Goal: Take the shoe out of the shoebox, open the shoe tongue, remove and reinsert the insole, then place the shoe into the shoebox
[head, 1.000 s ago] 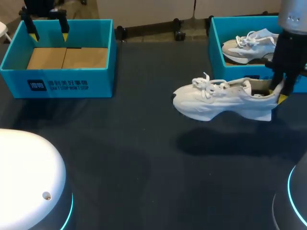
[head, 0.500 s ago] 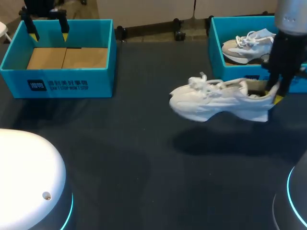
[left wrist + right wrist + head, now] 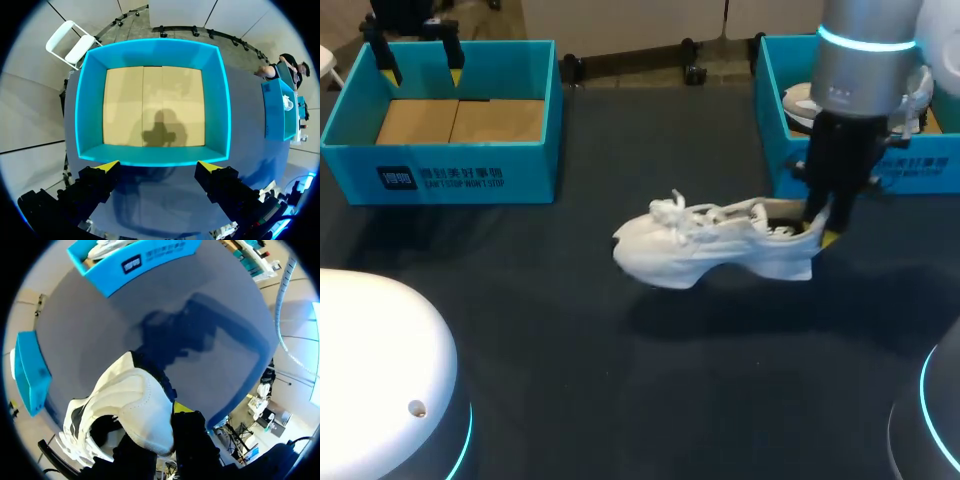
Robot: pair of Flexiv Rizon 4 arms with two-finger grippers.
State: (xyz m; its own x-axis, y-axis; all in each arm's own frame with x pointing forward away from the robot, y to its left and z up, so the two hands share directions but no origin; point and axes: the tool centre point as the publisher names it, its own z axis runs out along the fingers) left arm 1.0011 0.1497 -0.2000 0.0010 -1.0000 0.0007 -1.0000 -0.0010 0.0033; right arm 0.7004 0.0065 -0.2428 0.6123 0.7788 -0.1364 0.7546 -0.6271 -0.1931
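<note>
While right gripper [image 3: 823,232] clamps the heel of one shoe [image 3: 705,248], left gripper [image 3: 158,166] gapes; two shoeboxes [image 3: 440,178] [image 3: 772,95], second shoe [image 3: 798,105] in one

The left shoebox [image 3: 532,168] has a dark logo square [image 3: 396,179] and dark lettering [image 3: 460,180] on its front wall. The right shoebox [image 3: 782,165] bears similar print [image 3: 920,168], too small to read.
</note>
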